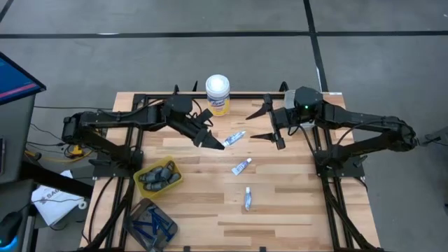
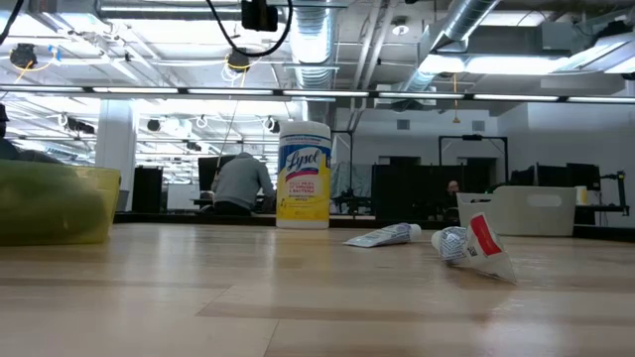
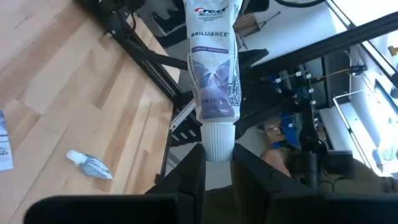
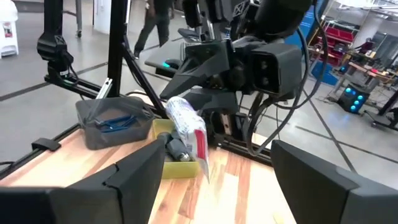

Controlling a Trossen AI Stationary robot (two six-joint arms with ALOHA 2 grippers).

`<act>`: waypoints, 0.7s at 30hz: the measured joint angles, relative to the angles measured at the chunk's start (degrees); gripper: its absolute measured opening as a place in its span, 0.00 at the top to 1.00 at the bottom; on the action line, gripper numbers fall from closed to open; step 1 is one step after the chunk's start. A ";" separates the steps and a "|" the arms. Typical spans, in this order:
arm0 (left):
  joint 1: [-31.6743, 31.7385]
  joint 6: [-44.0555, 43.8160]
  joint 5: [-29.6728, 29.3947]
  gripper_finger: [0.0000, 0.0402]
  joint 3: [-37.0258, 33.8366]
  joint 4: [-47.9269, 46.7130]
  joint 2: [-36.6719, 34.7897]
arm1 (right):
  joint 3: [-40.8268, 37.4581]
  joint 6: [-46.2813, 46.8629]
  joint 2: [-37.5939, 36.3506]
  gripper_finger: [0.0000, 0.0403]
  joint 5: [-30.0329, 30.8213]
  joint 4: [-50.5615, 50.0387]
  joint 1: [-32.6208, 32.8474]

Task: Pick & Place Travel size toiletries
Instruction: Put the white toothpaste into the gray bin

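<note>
My left gripper (image 3: 217, 155) (image 1: 217, 142) is over the table's middle, shut on a white Crest toothpaste tube (image 3: 213, 68) (image 1: 236, 137) (image 4: 185, 121). Two more small white tubes lie flat on the wood, one (image 1: 241, 166) (image 2: 382, 236) farther off than the other (image 1: 247, 199) (image 2: 468, 243). A yellow bin (image 1: 157, 178) (image 2: 55, 203) holds dark grey sticks. A clear bin (image 1: 150, 224) (image 4: 115, 124) holds thin blue sticks. My right gripper (image 1: 273, 126) hovers open, right of the held tube and touching nothing. My left gripper pinches the tube's white cap (image 3: 219, 140) between its two fingers. The fingers come slanting down from the table's left. The tube sticks straight out beyond the fingertips, in line with them. It is lifted clear of the table, its crimped end (image 4: 200, 144) toward my right gripper.
A tall white Lysol canister (image 1: 218, 94) (image 2: 304, 174) stands upright near the table's far edge, just beyond both grippers. Black frame rails run along the table's left and right sides. Bare wood lies at the table's right and near parts. A person sits far off in the room.
</note>
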 joint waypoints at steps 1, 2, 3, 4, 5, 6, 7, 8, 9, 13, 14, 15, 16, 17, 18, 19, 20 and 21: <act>0.17 -0.09 0.10 0.87 0.00 0.07 0.00 | 0.00 0.24 0.00 0.29 0.02 -0.03 0.24; 0.29 -0.33 0.12 0.87 0.00 0.18 0.00 | 0.00 0.71 0.00 0.29 0.03 0.01 0.48; 0.31 -0.85 0.12 0.87 0.00 0.41 0.00 | 0.00 1.22 0.00 0.29 0.02 0.03 0.70; 0.31 -0.95 0.15 0.87 0.00 0.66 0.00 | 0.00 1.55 0.00 0.29 0.01 0.04 0.96; 0.31 -0.95 0.14 0.87 0.00 0.74 0.00 | 0.00 1.94 0.00 0.29 0.03 0.03 1.17; 0.30 -0.95 0.15 0.87 0.00 0.72 0.00 | 0.00 2.56 0.00 0.29 -0.01 0.00 1.33; 0.30 -0.95 0.13 0.87 0.00 0.72 0.00 | 0.00 3.16 0.00 0.29 0.00 0.02 1.42; 0.29 -0.96 0.15 0.87 0.00 0.76 0.00 | 0.00 3.90 0.00 0.29 0.00 0.01 1.72; 0.29 -0.95 0.14 0.87 0.00 0.91 0.00 | 0.00 4.42 0.00 0.29 0.05 0.06 1.79; 0.29 -0.97 0.12 0.87 0.00 1.30 0.00 | 0.00 6.09 0.00 0.30 0.03 0.04 2.02; 0.29 -1.07 0.12 0.87 0.00 1.44 0.00 | 0.00 6.54 0.00 0.31 0.03 0.03 2.03; 0.29 -1.12 0.12 0.87 0.00 1.56 0.00 | 0.00 6.99 0.00 0.32 0.03 0.02 2.03; 0.29 -1.13 0.12 0.87 0.00 1.60 0.00 | 0.00 7.35 0.00 0.33 0.03 0.02 2.03; 0.29 -1.14 0.12 0.87 0.00 1.65 0.00 | 0.00 7.54 0.04 0.35 0.02 0.02 2.03; 0.29 -1.14 0.12 0.87 0.00 1.77 0.00 | 0.00 7.54 0.36 0.37 0.00 0.12 2.03; 0.29 -1.14 0.12 0.87 0.00 1.90 0.00 | 0.00 7.54 0.77 0.39 0.00 0.36 2.03; 0.29 -1.14 0.12 0.87 0.00 2.03 0.00 | -0.04 7.54 1.04 0.41 0.03 0.06 2.03; 0.29 -1.14 0.12 0.87 0.00 2.03 0.00 | -0.16 7.54 1.07 0.44 0.03 -0.38 2.03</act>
